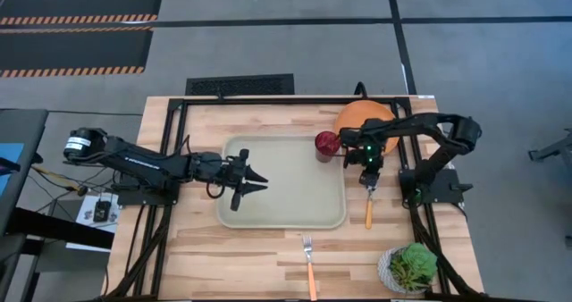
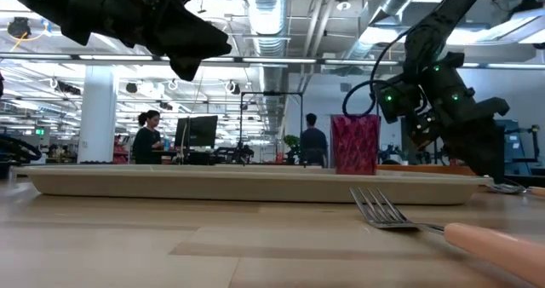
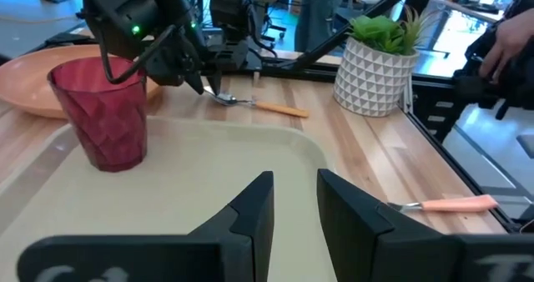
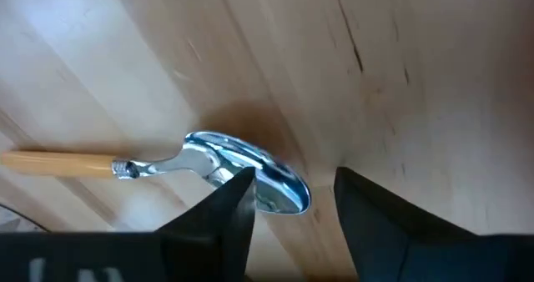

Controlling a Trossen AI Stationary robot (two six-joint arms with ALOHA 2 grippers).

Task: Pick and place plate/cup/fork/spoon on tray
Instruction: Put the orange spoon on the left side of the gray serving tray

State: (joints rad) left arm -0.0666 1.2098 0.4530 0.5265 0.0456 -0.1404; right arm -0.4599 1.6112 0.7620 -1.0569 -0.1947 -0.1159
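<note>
The grey-green tray [image 1: 281,204] lies mid-table. The dark-red cup [image 1: 326,146] stands upright in its far right corner. The orange plate [image 1: 357,116] lies on the table beyond that corner. The spoon [image 1: 367,204] lies on the table right of the tray, bowl [image 4: 250,175] toward the far edge. The fork [image 1: 309,266] lies by the near edge. My right gripper [image 4: 292,194] is open and points down over the spoon's bowl. One finger stands over the bowl's edge and the other stands beside it. My left gripper [image 1: 261,182] is open and empty over the tray. My right gripper comes at the spoon's bowl [image 4: 275,190] from above, with its fingers across the bowl's tip. One fingertip [image 4: 234,200] overlaps the bowl's edge in the right wrist view. I cannot tell whether it touches. The spoon lies flat on the table.
A white pot with a green plant [image 1: 409,268] stands at the near right corner, close to the spoon's handle end. A black frame runs along the table's sides. A person's hand [image 3: 501,40] shows beyond the table's right side, and people stand in the room behind.
</note>
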